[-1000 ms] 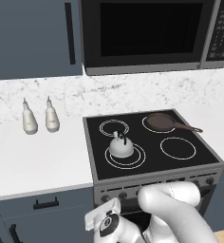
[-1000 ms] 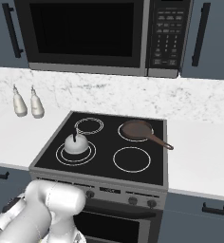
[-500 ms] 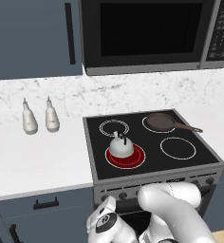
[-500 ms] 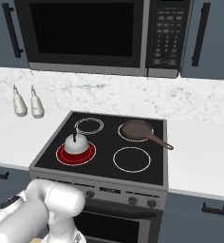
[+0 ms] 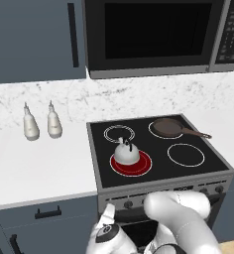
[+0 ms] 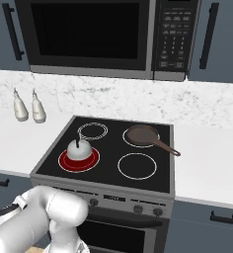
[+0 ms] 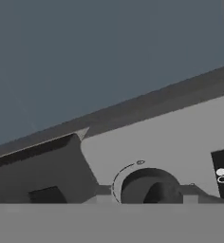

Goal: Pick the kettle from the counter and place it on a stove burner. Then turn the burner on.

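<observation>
The kettle (image 5: pixel 126 154) (image 6: pixel 79 151) stands upright on the stove burner (image 5: pixel 131 163) (image 6: pixel 79 159), the near-left circle of the black cooktop (image 5: pixel 158 149) (image 6: pixel 108 153), and that circle glows red under and around it. The kettle is squat, so its long axis is hard to speak of; its thin black handle rises straight up from the dome, and the short spout is too small to tell which way it points. Just behind it lies a smaller double-ring circle (image 5: pixel 119 133) (image 6: pixel 92 131), unlit. The brown frying pan (image 5: pixel 169 127) (image 6: pixel 143 135) sits on the far-right circle with its handle pointing right and toward the near side, and the near-right ring (image 5: pixel 186 154) (image 6: pixel 136 165) is bare. Two cream bottles (image 5: pixel 39 122) (image 6: pixel 28 106) stand side by side on the counter (image 5: pixel 34 163) (image 6: pixel 207 163) to the left of the cooktop, well apart from the kettle. Above hangs a dark microwave (image 5: pixel 153 34) (image 6: pixel 103 37). In the hand view a round dark knob (image 7: pixel 149 186) on the grey stove front (image 7: pixel 171 142) fills the lower middle, very close to the camera. The gripper's fingertips are not clear there, so I cannot tell whether it is released or clenched.
</observation>
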Available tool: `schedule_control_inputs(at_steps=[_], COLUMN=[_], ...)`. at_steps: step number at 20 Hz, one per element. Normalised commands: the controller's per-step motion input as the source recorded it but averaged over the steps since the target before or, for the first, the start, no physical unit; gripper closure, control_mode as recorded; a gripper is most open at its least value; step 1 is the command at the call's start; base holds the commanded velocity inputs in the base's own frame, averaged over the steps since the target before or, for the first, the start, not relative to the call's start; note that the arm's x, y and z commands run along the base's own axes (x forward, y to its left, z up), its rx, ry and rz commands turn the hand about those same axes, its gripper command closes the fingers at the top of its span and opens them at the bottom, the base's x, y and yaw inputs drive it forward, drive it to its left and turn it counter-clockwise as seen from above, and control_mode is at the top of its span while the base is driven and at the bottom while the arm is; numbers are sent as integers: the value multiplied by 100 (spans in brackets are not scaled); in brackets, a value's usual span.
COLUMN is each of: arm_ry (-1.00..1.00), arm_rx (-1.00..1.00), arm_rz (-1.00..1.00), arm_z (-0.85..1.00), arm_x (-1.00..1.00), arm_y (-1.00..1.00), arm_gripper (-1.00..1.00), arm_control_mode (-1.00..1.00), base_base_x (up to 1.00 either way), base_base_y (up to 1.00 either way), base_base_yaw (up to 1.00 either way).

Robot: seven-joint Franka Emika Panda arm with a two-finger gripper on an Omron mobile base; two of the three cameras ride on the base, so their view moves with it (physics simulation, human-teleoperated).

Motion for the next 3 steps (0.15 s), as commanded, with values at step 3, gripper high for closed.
schedule_control_inputs(at_steps=[3], arm_ry=[0], arm_rx=[-2], arm_rz=[2], arm_z=[0], arm_x=[0], arm_y=[6], arm_gripper=[100], arm_control_mode=[-100], base_base_x=[0], base_base_y=[0], base_base_yaw=[0])
